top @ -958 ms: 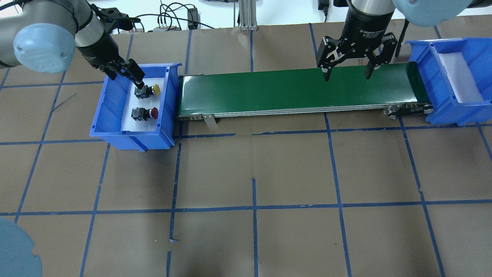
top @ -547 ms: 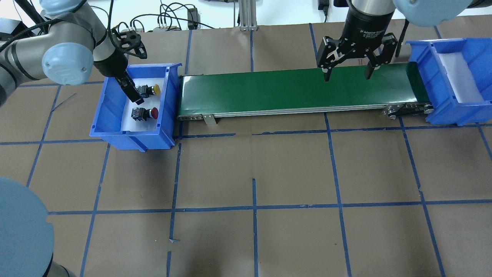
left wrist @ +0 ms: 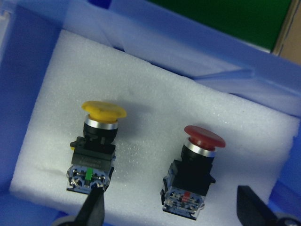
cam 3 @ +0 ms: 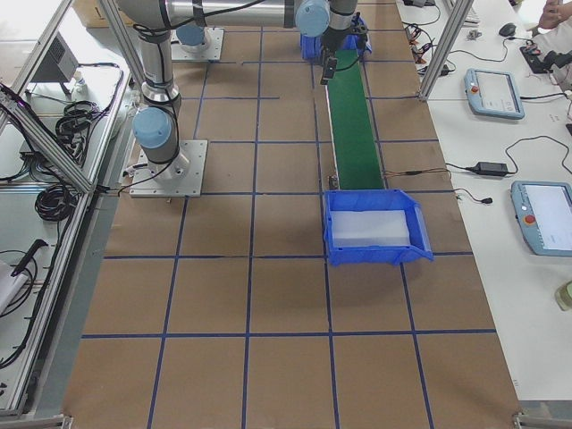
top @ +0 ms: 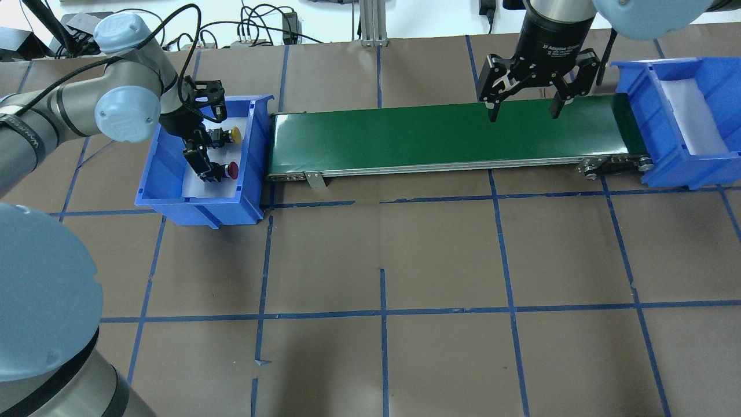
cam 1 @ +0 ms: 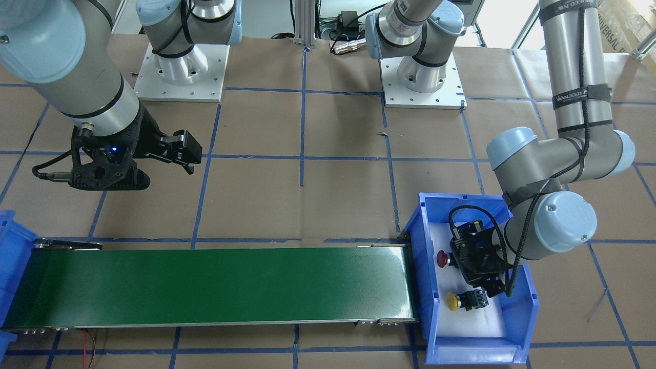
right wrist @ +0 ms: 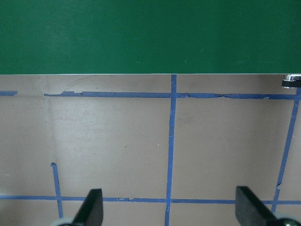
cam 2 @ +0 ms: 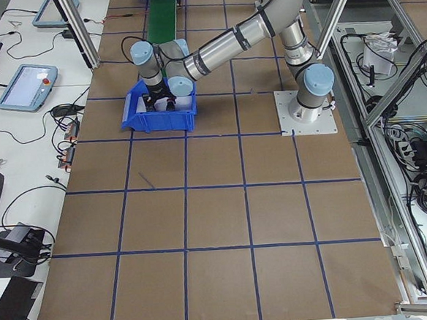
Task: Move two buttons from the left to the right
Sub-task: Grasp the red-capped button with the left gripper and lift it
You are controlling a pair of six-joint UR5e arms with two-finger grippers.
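Observation:
Two buttons lie on white foam in the left blue bin (top: 151,174): a yellow-capped button (top: 234,134) and a red-capped button (top: 232,169), caps toward the belt. My left gripper (top: 200,155) is down in the bin behind their black rear blocks, open and empty. In the left wrist view the yellow button (left wrist: 103,110) and red button (left wrist: 203,136) lie just ahead of the gripper (left wrist: 171,214), with the red one's rear block between the spread fingers. My right gripper (top: 524,113) hangs open and empty over the green belt's right part.
A green conveyor belt (top: 405,136) runs from the left bin to a second blue bin (top: 666,168) at the right, lined with white foam. The bin walls stand close around the left gripper. Blue tape lines cross the brown table.
My left arm has swung and the left gripper has come down from above the bin toward the buttons. The buttons and the right arm have not moved.

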